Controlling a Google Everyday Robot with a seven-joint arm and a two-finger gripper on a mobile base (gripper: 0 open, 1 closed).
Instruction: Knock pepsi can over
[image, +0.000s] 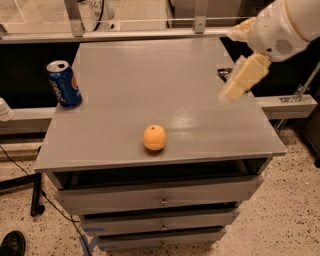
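Observation:
The pepsi can (64, 84) is blue with a silver top and stands upright at the far left edge of the grey table (150, 70). My gripper (234, 56) hangs over the table's right side on a white arm. Its pale yellow fingers (246, 75) stand apart and hold nothing. The gripper is far to the right of the can, with most of the table's width between them.
An orange (154, 137) lies near the table's front middle. A flat black packet (223, 74) at the right edge is mostly hidden behind my gripper. Drawers (160, 200) sit under the tabletop. A metal rail (150, 34) runs behind the table. A black shoe (11, 244) is on the floor, bottom left.

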